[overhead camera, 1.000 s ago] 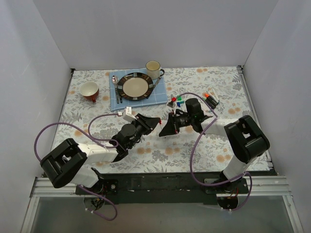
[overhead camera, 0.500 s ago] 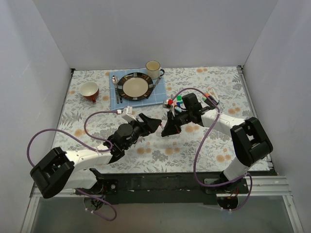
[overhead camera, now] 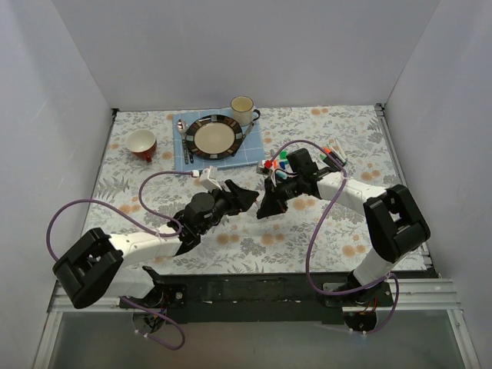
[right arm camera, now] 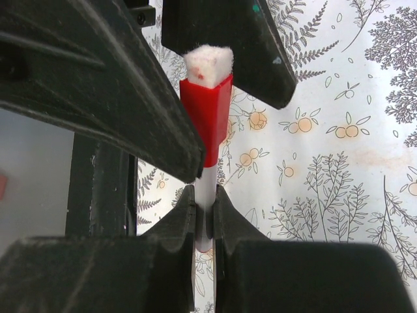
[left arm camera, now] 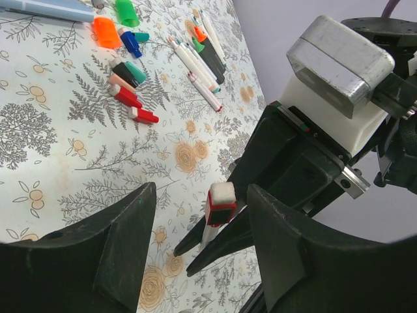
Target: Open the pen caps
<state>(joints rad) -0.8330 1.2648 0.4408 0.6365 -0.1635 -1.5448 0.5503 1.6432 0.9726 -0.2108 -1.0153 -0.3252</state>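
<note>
Red-ended pen, fuzzy white tip up, is pinched by its white barrel in the right hand. It is held off the worktop mid-table, between the two arms. The left hand is spread wide, one finger on each side of the red end and not closed on it. Cannot tell whether the red piece is a cap or a bared nib holder. Judged: pull on this pen not yet made.

Done so far, by the look of it: loose caps lie in the far pile.
- orange cap: one
- green cap: one
- blue cap: one
- red stubs: two

Left, roughly:
- slim white pens: at least four, bundled, ends too small to read
- black markers: two, one teal-ended
</note>
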